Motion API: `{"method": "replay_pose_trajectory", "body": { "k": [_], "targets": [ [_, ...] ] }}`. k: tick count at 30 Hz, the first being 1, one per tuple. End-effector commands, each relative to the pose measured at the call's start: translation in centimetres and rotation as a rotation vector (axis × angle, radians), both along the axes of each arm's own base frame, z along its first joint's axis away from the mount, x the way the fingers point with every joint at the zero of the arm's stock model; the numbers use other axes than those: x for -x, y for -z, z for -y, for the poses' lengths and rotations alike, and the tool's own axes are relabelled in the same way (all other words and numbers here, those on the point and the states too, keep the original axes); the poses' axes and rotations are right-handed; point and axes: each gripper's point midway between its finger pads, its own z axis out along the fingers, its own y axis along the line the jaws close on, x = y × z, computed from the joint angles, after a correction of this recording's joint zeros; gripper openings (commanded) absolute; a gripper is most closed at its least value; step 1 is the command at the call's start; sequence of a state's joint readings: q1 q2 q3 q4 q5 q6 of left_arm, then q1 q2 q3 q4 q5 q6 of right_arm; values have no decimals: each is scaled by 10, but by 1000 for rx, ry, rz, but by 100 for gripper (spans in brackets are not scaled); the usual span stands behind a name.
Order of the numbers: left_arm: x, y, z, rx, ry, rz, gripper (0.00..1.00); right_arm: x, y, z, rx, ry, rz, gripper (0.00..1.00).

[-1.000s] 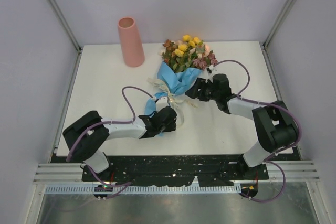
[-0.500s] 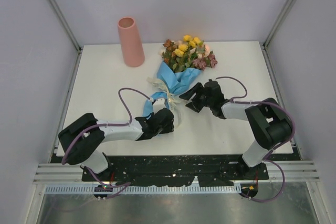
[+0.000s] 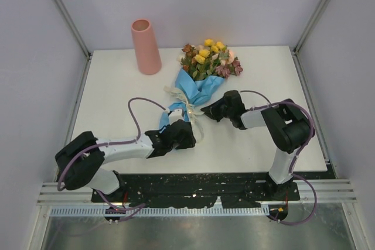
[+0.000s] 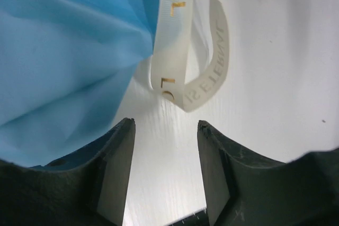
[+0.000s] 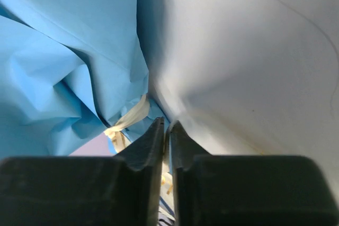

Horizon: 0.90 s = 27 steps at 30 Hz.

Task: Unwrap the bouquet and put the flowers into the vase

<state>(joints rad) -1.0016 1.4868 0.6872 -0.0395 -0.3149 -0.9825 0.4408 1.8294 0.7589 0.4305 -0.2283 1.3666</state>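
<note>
The bouquet lies across the table's middle, its yellow, peach and mauve flowers [image 3: 210, 60] at the far end and its blue paper [image 3: 196, 90] tied with a cream ribbon [image 3: 188, 109]. The salmon vase [image 3: 145, 46] stands upright at the back left. My left gripper [image 3: 183, 134] sits at the bouquet's near end. In the left wrist view it [image 4: 165, 125] is open, with the gold-lettered ribbon loop [image 4: 186, 72] just ahead and nothing between the fingers. My right gripper [image 3: 207, 111] is at the tied neck's right side. Its jaws [image 5: 167, 126] are pressed together with a thin cream strip between them, beside the ribbon knot [image 5: 128, 120].
White table [image 3: 117, 95] with grey walls on three sides and metal frame posts at the back corners. Purple cables loop over both arms. The vase stands about a hand's width left of the flower heads.
The right gripper has slid left from the bouquet's flared paper to the tied neck and closed its jaws. The left arm has drawn slightly nearer, its jaws a little wider.
</note>
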Motion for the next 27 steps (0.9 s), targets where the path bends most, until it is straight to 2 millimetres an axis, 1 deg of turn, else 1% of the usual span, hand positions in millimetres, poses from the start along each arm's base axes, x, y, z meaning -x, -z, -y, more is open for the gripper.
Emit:
{"method": "replay_pose_trajectory", "body": {
  "k": [1,3,4,5,6,7,8,9,10,11,12,13,14,15,17,18,20,22,23,24,26,27],
  "targets": [
    [7,-56,11,89,86,41,56,-20,-30,3,-114,70,113,6],
    [11,-79,6,66,136,70,58,-23,-37,10,-75,51,145,6],
    [11,-86,-3,37,124,76,59,-20,-30,16,-35,49,109,6],
    [10,-94,-14,2,109,99,60,-19,-33,19,-4,30,125,5],
    [6,-104,-25,-23,86,132,63,-16,-29,23,12,23,108,5],
    [1,-113,-39,-60,51,171,64,-13,-31,26,21,14,124,5],
    [-7,-125,-52,-82,20,216,67,-9,-31,26,24,4,130,5],
    [-16,-134,-62,-85,-14,242,69,-5,-28,29,47,-15,139,5],
    [-25,-142,-71,-68,-38,253,69,-3,-29,30,61,-28,150,5],
    [-38,-149,-81,-35,-75,258,69,0,-24,35,94,-37,159,5],
    [-52,-155,-89,9,-106,257,68,1,-26,37,113,-40,178,5],
    [-63,-159,-94,50,-133,254,65,4,-21,43,150,-36,180,5],
    [-75,-162,-100,78,-160,251,64,8,-19,45,158,-37,185,5],
    [-87,-166,-107,94,-197,250,63,8,-22,46,163,-45,209,5],
    [-107,-169,-113,75,-245,240,63,11,-24,43,155,-72,229,5],
    [-116,-174,-114,69,-261,244,63,12,-24,42,151,-81,233,5],
    [-133,-181,-101,76,-212,270,63,13,-25,41,146,-95,245,5],
    [-149,-184,-82,69,-103,327,64,14,-27,38,137,-109,258,6],
    [-158,-178,-82,52,-109,313,65,14,-27,39,138,-110,259,6],
    [-166,-166,-86,44,-130,267,65,15,-26,39,140,-114,260,5],
    [-178,-138,-95,94,-178,143,59,15,-27,41,140,-113,264,5],
    [-180,-121,-100,144,-207,71,56,15,-28,42,139,-113,263,5]
  ]
}}
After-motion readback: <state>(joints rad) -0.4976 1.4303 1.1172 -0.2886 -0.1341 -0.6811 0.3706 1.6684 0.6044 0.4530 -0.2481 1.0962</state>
